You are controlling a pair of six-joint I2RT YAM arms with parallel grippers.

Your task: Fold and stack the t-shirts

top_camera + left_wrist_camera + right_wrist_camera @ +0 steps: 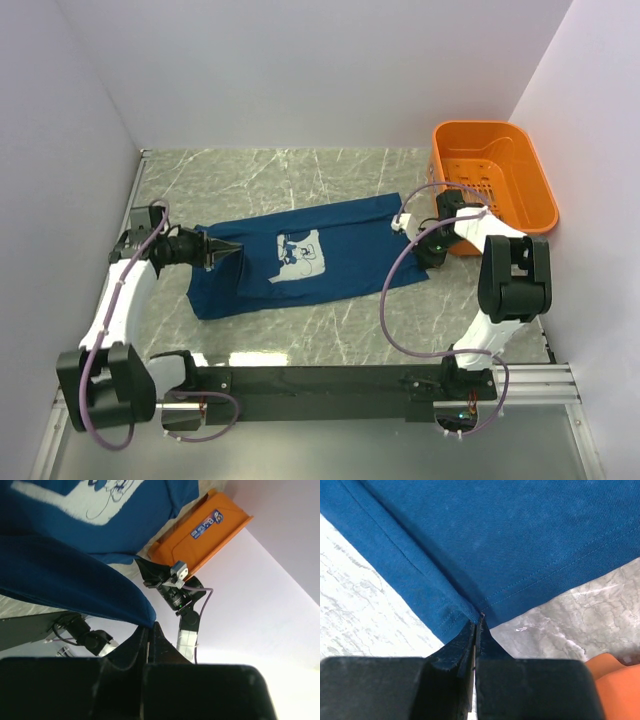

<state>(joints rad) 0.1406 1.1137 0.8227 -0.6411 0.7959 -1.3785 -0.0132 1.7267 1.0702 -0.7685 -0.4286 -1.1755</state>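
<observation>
The one dark teal-blue cotton t-shirt [350,250] lies mostly flat on the grey marbled surface [300,175] between the arms, so by my reading no fold is finished and nothing is stacked. The left gripper [150,630] and right gripper [479,622], two in all, each have jaws pinched shut on an opposite edge of it, the left edge raised. One orange plastic basket [537,170] stands at the far right

Right fingers [457,647] tight together on a hemmed corner of the blue t-shirt [495,540], marble tabletop [570,625] beneath.
</observation>
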